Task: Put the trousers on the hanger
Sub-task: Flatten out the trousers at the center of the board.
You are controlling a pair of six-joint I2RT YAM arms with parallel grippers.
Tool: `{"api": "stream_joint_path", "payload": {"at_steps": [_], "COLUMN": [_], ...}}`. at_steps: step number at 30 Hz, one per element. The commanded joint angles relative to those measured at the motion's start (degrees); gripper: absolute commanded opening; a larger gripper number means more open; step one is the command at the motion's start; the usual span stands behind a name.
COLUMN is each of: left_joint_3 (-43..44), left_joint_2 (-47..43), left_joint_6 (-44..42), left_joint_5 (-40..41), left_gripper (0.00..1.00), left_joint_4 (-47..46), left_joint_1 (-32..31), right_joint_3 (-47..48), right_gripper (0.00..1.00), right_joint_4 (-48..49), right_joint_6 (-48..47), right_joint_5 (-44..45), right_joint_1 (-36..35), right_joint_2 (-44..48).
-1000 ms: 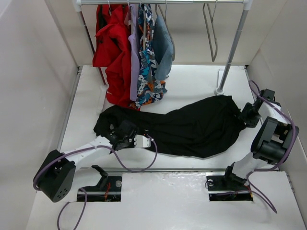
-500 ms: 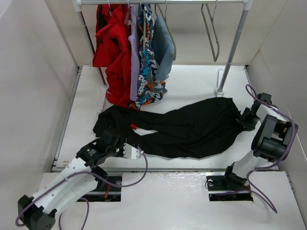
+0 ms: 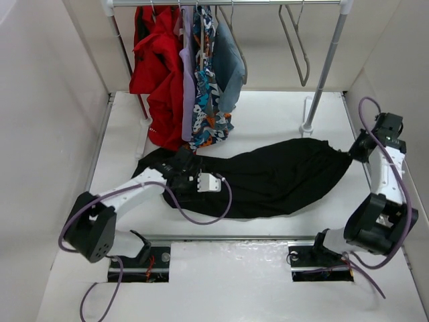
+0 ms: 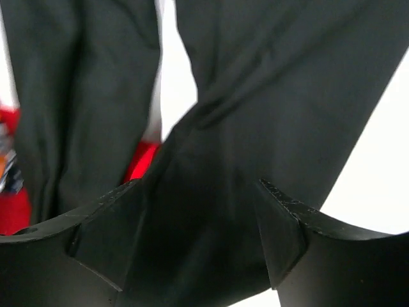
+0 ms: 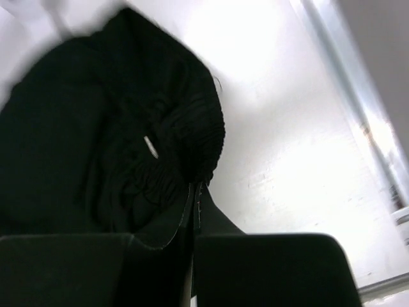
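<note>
Right hand [image 5: 195,190] clamped on trousers [image 3: 281,178], left hand [image 4: 198,185] spread wide, clear only from wrists

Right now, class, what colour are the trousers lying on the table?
The trousers are plain black; top external view.

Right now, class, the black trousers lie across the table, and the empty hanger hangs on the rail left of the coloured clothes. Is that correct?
Not quite. The hanger hangs right of the coloured clothes on the rail, not left, as the top external view shows. The trousers do lie across the table.
</note>
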State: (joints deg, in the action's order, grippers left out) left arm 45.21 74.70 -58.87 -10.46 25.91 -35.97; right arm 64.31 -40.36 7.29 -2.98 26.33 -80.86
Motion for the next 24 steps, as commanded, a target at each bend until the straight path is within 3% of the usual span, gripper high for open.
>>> {"api": "stream_joint_path", "payload": {"at_steps": [1,5,7,8,10,12,18,22,24], "left_joint_3": [3.3,2.6,4.0,5.2,9.4,11.9,21.7,27.4,28.6], "left_joint_2": [3.3,7.2,10.5,11.8,14.2,14.2,7.4,-0.5,-4.6], "left_joint_6": [-2.7,-9.7,-9.7,-8.7,-7.1,-6.3,-8.1,-4.0,-1.3], "left_joint_5": [-5.9,-4.9,-4.4,-4.4,-5.0,-7.5,-8.2,-2.5,2.0], "left_gripper": [0.66,0.67,0.60,0.40,0.15,0.00,0.00,0.00,0.00], "left_joint_4": [4.3,6.1,5.2,5.2,8.4,12.8,22.8,16.3,8.1], "left_joint_1": [0.1,0.1,1.4,1.9,3.5,4.6,12.5,20.4,24.3], "right_joint_3": [5.5,6.9,8.4,9.1,11.8,14.0,19.4,20.2,19.7], "right_gripper": [0.00,0.00,0.00,0.00,0.00,0.00,0.00,0.00,0.00], "right_joint_4": [-2.4,-4.3,-5.6,-5.6,-7.2,-8.0,-8.0,-7.1,-6.3], "right_joint_6": [-1.1,-3.5,-3.5,-4.0,-4.0,-4.0,-4.0,-3.4,-2.9], "right_joint_5": [1.1,5.5,6.6,7.1,8.0,8.9,9.5,4.8,1.7], "right_joint_1": [0.2,0.2,0.2,0.2,0.2,0.2,0.2,0.2,0.2], "right_joint_2": [4.1,6.1,6.9,7.8,8.3,9.5,10.2,11.9,12.8]}}
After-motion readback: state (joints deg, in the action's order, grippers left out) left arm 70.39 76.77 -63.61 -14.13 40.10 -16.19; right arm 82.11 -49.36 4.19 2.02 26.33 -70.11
